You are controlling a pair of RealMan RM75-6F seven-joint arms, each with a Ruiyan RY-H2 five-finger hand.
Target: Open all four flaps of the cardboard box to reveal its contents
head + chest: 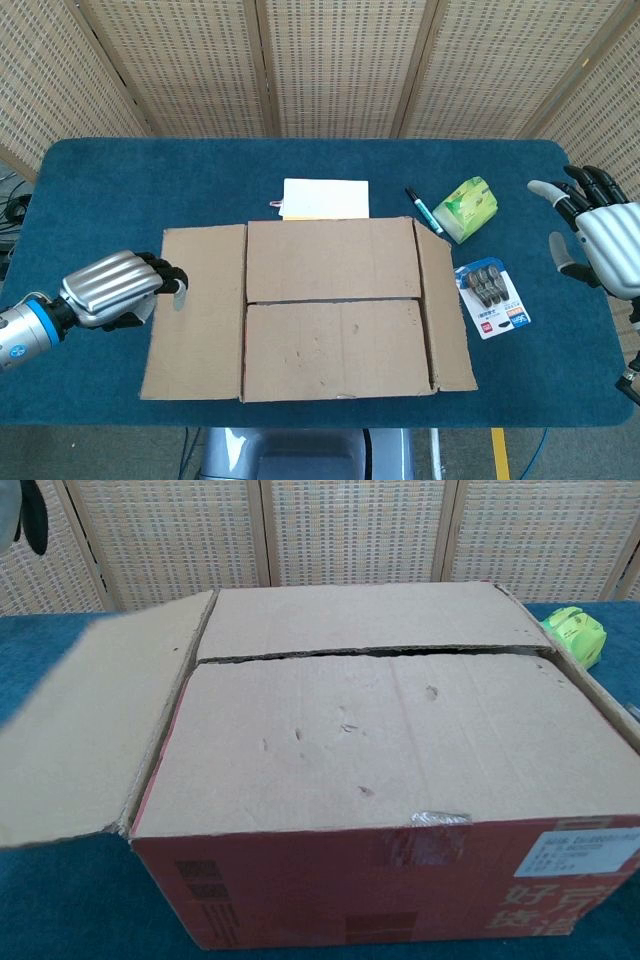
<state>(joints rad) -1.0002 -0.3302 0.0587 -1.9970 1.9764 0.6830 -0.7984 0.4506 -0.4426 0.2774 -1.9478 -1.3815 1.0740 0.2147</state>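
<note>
Looking over a blue worktop (100, 180) backed by woven screens (330, 60). Finding the box (340, 320) sitting at the near middle of it, close to the front edge.

Starting nearest: noting the near flap (335, 350) lying flat and closed, meeting the far flap (330, 260) along a seam running left to right. Seeing the left flap (195, 310) folded right out, lying about level over the worktop. Seeing the right flap (445, 310) folded outward, sloping down off the box's right side, its long axis running near to far.

Placing the left robot hand (115, 288) at the outer edge of the left flap, fingers curled in; being unable to tell whether pinching that edge or only touching it. Placing the right robot hand (595, 235) well apart from the box, out by the worktop's right end, fingers spread and holding nothing.

Judging two flaps of four done. Judging one of the two long flaps the likely next one, since the right flap is already open. The right flap lying leftward and a little nearward of the right robot hand, clearly the nearer hand, with a pack of clips (490, 297) in between on the worktop. Needing no outward swing to the right.

Further back, passing a pen (418, 210) and a green pack (465, 208) near the box's far right corner, and a pale pad (325, 198) just behind the far flap.
</note>
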